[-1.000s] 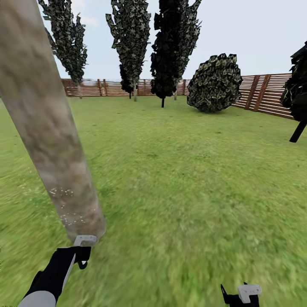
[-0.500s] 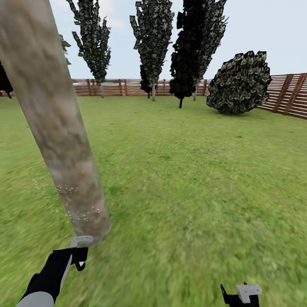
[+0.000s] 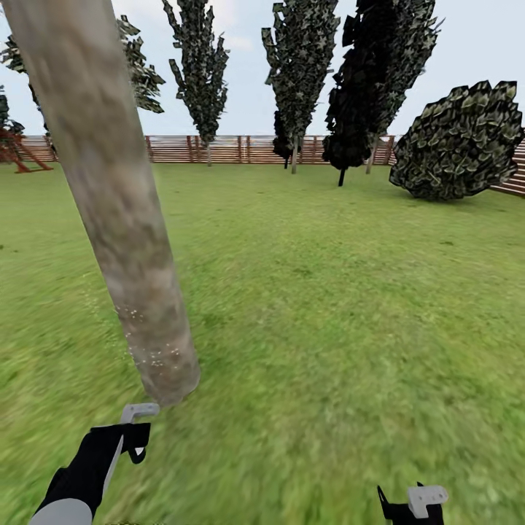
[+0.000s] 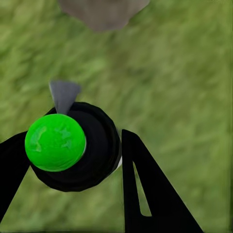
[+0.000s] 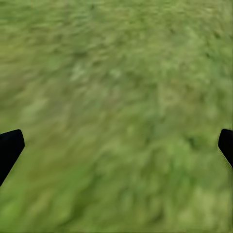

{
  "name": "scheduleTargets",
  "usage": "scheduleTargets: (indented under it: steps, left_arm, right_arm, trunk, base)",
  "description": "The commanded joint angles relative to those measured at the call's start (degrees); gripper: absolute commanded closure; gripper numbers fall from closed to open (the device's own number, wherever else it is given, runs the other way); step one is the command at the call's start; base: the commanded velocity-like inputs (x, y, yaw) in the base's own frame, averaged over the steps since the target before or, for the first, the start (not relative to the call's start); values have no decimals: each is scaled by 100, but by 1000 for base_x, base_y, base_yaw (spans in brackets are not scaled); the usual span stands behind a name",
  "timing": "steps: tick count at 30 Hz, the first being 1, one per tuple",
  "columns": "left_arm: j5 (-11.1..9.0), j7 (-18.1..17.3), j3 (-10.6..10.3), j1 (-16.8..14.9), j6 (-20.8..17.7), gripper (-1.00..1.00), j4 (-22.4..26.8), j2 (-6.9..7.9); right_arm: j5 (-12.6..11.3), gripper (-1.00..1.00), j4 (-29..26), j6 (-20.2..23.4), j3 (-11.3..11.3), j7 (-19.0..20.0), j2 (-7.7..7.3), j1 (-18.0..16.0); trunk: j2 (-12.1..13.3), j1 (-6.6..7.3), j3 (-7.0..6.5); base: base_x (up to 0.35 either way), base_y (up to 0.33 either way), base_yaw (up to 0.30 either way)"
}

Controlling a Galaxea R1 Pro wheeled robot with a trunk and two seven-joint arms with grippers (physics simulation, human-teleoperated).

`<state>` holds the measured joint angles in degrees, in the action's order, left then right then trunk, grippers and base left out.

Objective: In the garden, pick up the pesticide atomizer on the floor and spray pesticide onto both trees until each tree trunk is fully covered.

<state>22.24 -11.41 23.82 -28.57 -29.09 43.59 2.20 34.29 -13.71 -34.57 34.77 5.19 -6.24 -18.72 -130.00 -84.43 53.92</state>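
One tree's thick, blotchy beige-grey tree trunk (image 3: 124, 240) leans across the left of the head view. Fine whitish pesticide speckles (image 3: 149, 356) dot its lowest part. Just in front of its base, my left gripper (image 3: 135, 434) is shut on the pesticide atomizer (image 3: 140, 413). In the left wrist view the atomizer (image 4: 73, 145) shows a bright green round cap on a black body, between the black fingers (image 4: 138, 189), with the trunk's base (image 4: 102, 12) just beyond. My right gripper (image 3: 417, 504) hangs open over the grass floor (image 5: 116, 107), holding nothing.
Open lawn (image 3: 328, 292) stretches ahead and to the right. At the far end stand several tall leafy trees (image 3: 302, 65), a black-leaved tree (image 3: 364, 95) and a round bush (image 3: 463, 142) before a brown slat fence (image 3: 233, 148). A red-brown frame (image 3: 18, 149) sits far left.
The whole head view has swung, so the trunk, far trees and bush sit further right in the picture. Both arms hold the same pose, and the left still grips the atomizer.
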Motion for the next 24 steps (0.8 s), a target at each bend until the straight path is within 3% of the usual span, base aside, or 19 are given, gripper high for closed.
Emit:
scheduleTargets:
  steps: [1, 17, 24]
  left_arm:
    - [0, -2, 0, 0, 0, 100, 0, 0]
    - [0, -2, 1, -1, 0, 100, 0, 0]
    - [0, -2, 0, -3, 0, 100, 0, 0]
  right_arm:
    - [-1, -100, 0, -2, 2, 0, 0, 0]
    - [-1, -100, 0, -6, -5, 0, 0, 0]
    - [-1, -100, 0, -6, -5, 1, 0, 0]
  trunk:
    - [0, 0, 0]
    - [0, 0, 0]
    - [0, 0, 0]
  base:
    - [83, -272, 142]
    - [85, -272, 21]
    - [133, -261, 245]
